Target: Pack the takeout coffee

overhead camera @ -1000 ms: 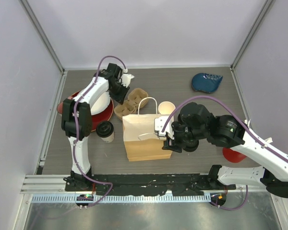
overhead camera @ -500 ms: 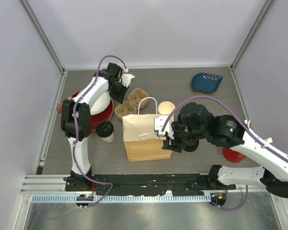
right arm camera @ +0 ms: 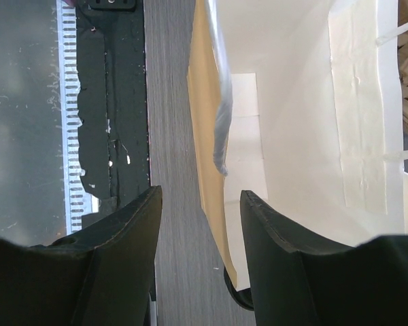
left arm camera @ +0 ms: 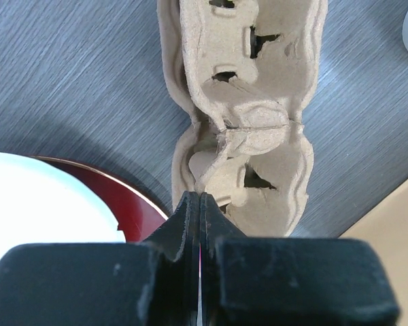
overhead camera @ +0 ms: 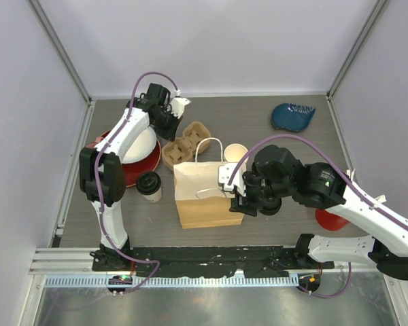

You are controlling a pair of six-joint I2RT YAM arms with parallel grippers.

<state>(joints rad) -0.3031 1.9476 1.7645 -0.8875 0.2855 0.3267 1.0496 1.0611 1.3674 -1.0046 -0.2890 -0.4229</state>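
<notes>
**Top view.** A lidded paper coffee cup (overhead camera: pixel 149 185) stands on the surface (overhead camera: pixel 258 122) just left of the brown paper bag (overhead camera: pixel 202 197), unpacked. A second cup (overhead camera: pixel 235 153) sits behind the bag, apparently without a lid. The left hand (overhead camera: pixel 171 122) hangs at the left end of the pulp cup carrier (overhead camera: pixel 188 140), beside the red plate (overhead camera: pixel 139 170). The right hand (overhead camera: pixel 235 202) is at the bag's right edge.

**Left wrist.** The left hand (left arm camera: pixel 200 200) has its fingers pressed flat together right at the end lobe of the carrier (left arm camera: pixel 245 88). I cannot tell whether a sliver of rim is caught between them. The likely step is taking hold of the carrier. To do it well, grip a firm wall, not a torn flap, and keep the carrier level and clear of the plate (left arm camera: pixel 115 193).

**Right wrist.** The right hand (right arm camera: pixel 200 192) is spread, its fingers straddling the near wall of the bag (right arm camera: pixel 292 102) without squeezing it. The bag's mouth gapes and no cup shows inside. This hand should steady that wall so the mouth does not fold in.
</notes>
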